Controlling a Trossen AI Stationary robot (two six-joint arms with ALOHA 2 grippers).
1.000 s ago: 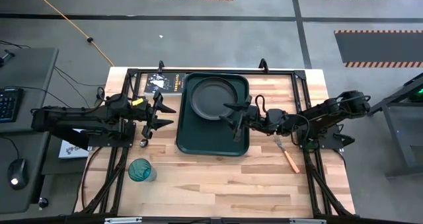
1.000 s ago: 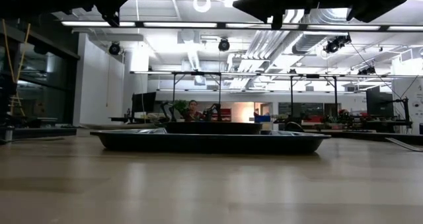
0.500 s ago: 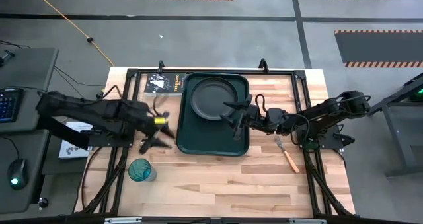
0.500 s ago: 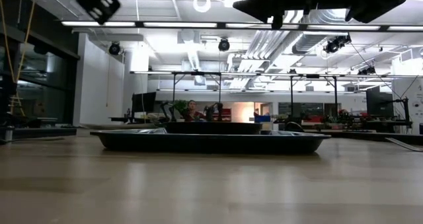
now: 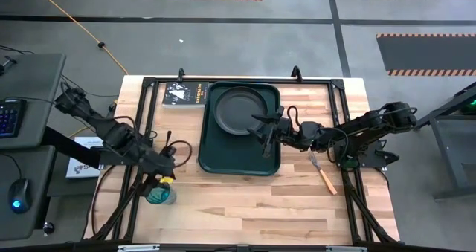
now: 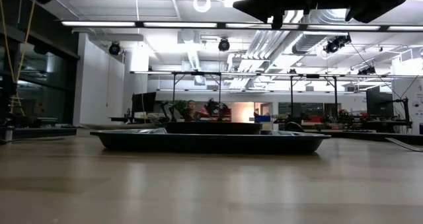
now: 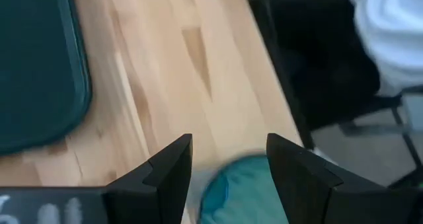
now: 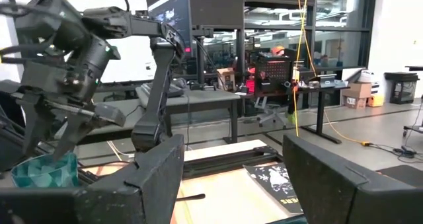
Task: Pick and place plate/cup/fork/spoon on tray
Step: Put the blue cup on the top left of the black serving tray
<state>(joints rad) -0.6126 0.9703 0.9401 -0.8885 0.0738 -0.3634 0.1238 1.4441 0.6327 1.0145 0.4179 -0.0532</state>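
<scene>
The dark green tray [image 5: 239,152] lies at the table's far middle, with the dark grey plate [image 5: 239,109] resting flat in its far half. The teal cup [image 5: 155,197] stands upright near the table's near left corner. My left gripper [image 5: 161,178] is open just above the cup, and in the left wrist view the cup [image 7: 243,189] shows between the two fingers [image 7: 168,171]. My right gripper [image 5: 262,135] hangs open over the tray's right part, beside the plate. The orange-handled fork [image 5: 324,175] lies on the table right of the tray. The spoon lies left of the tray, partly hidden by my left arm.
A black printed book [image 5: 186,94] lies at the far edge, left of the tray. Bare wood stretches along the near half of the table. In the low view the tray [image 6: 211,142] and plate [image 6: 213,127] stand in the middle, with both arms high above.
My left gripper has swung from beside the tray's left edge toward the table's near edge and down to the cup, staying open. The right arm, tray, plate, cup and fork have kept still.
</scene>
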